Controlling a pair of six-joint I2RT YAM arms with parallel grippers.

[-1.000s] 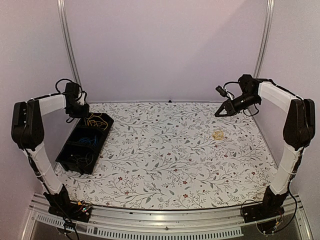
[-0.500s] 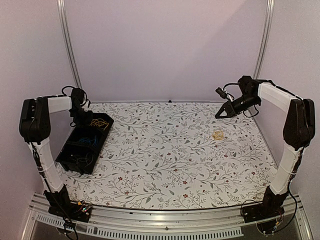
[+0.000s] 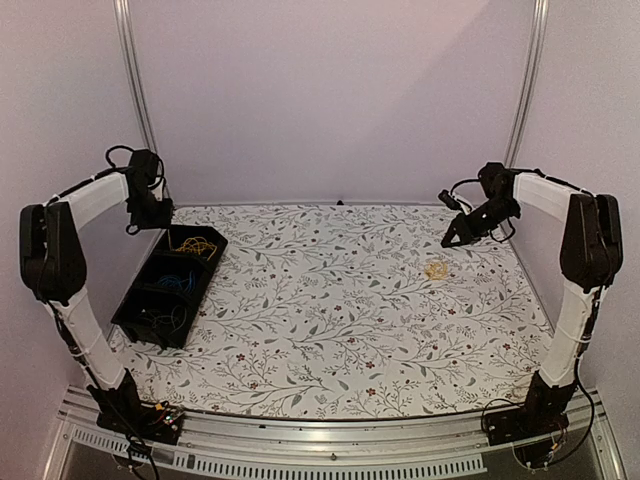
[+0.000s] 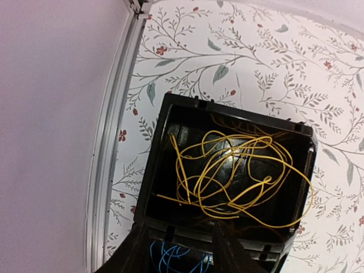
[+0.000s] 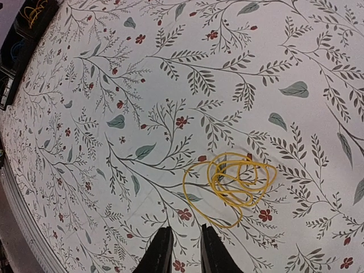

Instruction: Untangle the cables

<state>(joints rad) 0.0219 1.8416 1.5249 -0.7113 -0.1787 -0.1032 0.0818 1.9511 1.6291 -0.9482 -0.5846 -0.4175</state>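
A: Right wrist view: loose yellow wire coil (image 5: 231,183) lies on the floral tablecloth (image 5: 85,114), right gripper (image 5: 181,245) above it, fingers nearly together, empty.

B: Left gripper (image 4: 185,250)?

A: Fingers apart over the black plastic divided bin (image 4: 162,131) holding tangled yellow wires (image 4: 227,173).

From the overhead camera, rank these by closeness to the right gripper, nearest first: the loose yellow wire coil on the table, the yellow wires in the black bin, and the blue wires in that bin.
1. Loose yellow wire coil, just below and left of the right gripper.
2. Yellow wires in the bin, far compartment of the black bin, across the table on the left.
3. Blue wires, middle compartment, slightly farther.
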